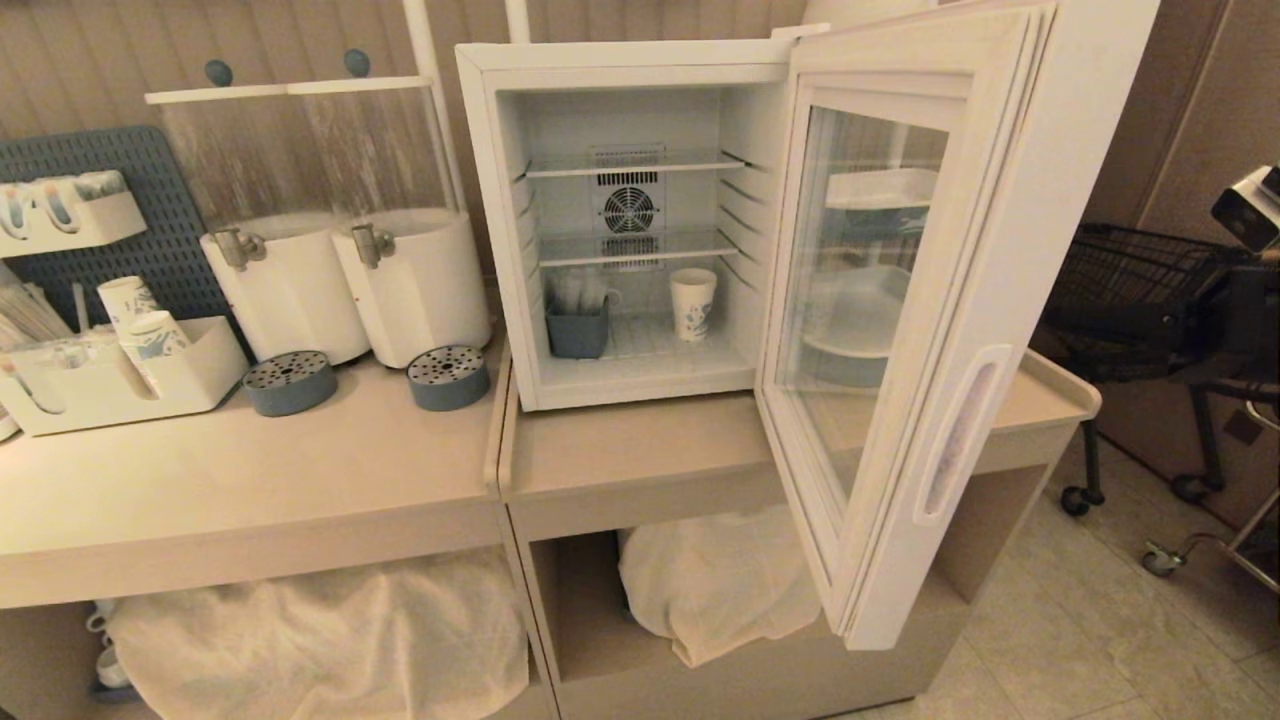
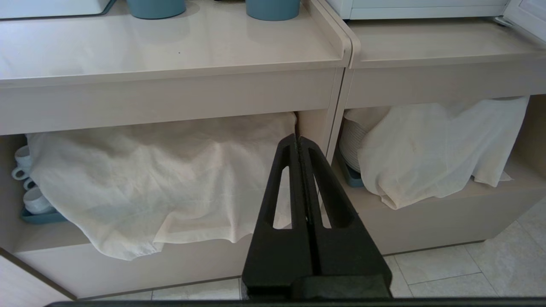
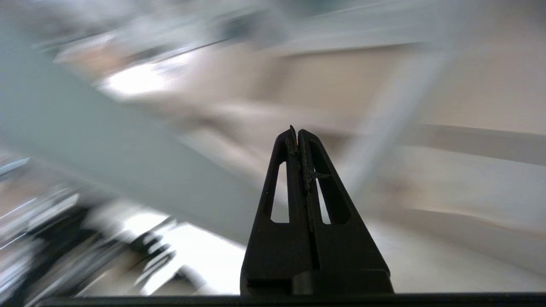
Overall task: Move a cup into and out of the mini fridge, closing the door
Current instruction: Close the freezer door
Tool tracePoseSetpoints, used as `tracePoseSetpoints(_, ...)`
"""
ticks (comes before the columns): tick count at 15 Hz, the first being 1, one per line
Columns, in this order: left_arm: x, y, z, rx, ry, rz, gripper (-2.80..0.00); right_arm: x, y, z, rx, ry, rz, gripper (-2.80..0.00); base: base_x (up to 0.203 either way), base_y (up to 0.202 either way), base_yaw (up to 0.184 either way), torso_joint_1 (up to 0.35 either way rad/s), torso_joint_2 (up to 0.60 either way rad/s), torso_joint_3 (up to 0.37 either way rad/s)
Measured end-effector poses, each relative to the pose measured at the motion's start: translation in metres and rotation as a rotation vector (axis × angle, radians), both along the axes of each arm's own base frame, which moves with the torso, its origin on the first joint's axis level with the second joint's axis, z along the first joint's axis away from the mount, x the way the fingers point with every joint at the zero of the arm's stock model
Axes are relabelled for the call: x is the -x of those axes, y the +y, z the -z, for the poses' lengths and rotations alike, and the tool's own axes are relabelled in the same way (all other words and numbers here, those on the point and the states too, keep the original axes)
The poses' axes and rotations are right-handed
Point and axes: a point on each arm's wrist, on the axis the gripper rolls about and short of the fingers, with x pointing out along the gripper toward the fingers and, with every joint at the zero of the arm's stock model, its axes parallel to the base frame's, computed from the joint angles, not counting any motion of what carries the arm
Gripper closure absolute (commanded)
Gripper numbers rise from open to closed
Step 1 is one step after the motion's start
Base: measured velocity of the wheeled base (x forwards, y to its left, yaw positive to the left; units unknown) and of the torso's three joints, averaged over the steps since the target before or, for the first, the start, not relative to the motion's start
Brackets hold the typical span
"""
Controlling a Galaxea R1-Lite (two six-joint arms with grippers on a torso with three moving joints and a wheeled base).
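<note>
The mini fridge point(image 1: 620, 62) stands open on the right counter. Its door point(image 1: 1010, 240) is swung wide towards me and to the right. The cup point(image 1: 692, 303), white paper with a blue print, stands upright on the fridge floor, right of the middle. My left gripper point(image 2: 297, 138) is shut and empty, low in front of the counter's lower shelf. My right gripper point(image 3: 297, 131) is shut and empty too; its surroundings are a blur. Part of my right arm point(image 1: 1248, 205) shows at the head view's right edge, right of the door.
A blue-grey holder point(image 1: 577, 325) sits inside the fridge left of the cup. Two white drink dispensers point(image 1: 410, 280), two round drip trays point(image 1: 448, 377) and an organizer with paper cups point(image 1: 140, 320) stand on the left counter. A black wire cart point(image 1: 1130, 270) stands right of the door. Cloths point(image 2: 153, 179) cover the lower shelves.
</note>
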Motion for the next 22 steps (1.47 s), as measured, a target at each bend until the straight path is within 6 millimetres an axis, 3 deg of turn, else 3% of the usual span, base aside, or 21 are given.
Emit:
tracePoseSetpoints(2,0.0,0.0,0.0,0.001,0.0,0.0,0.0,-0.011,0.006,0.001,-0.123,0.062,-0.199,0.0,0.0,0.0,0.0,0.0,0.0,0.0)
tracePoseSetpoints(4,0.0,0.0,0.0,0.001,0.0,0.0,0.0,-0.014,0.02,-0.001,-0.161,0.117,-0.273,0.0,0.0,0.0,0.0,0.0,0.0,0.0)
tracePoseSetpoints(12,0.0,0.0,0.0,0.004,0.0,-0.001,0.0,0.0,0.084,-0.028,-0.116,0.127,-0.264,0.0,0.0,0.0,0.0,0.0,0.0,0.0)
tracePoseSetpoints(17,0.0,0.0,0.0,0.006,0.0,-0.002,0.0,0.002,0.152,-0.059,-0.193,0.061,-0.232,0.0,0.0,0.0,0.0,0.0,0.0,0.0)
tracePoseSetpoints(22,0.0,0.0,0.0,0.008,-0.002,-0.005,0.0,-0.017,0.217,-0.073,-0.195,0.022,-0.095,0.0,0.0,0.0,0.0,0.0,0.0,0.0)
